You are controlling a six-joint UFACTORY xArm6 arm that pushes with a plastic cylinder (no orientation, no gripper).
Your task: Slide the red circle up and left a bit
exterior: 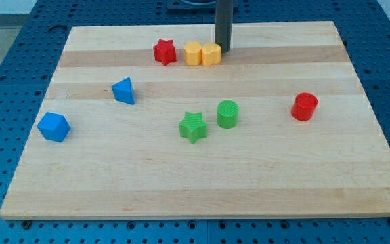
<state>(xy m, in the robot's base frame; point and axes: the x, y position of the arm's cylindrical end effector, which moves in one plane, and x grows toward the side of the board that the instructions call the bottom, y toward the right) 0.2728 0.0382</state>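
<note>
My tip [223,50] rests on the table [195,176] near the view's top, just right of centre. The end effector is a plain dark rod with nothing that opens or closes, and it holds nothing. The tip sits just beside the right-hand yellow block [212,53], at that block's upper right edge; whether the two actually touch I cannot tell.

That yellow block stands touching a second yellow block [193,53] on its left, and a red star [164,51] lies just left of the pair, a thin gap between them.

The red circle [305,106], an upright cylinder, stands well apart from the tip, lower and toward the view's right, alone on its part of the table.

Near the middle, a green cylinder [227,114] stands just right of a green star [193,127], close but apart. At the view's left lie a blue triangular block [124,91] and, lower and further left, a blue cube-like block [53,127]

No container shows on the table
</note>
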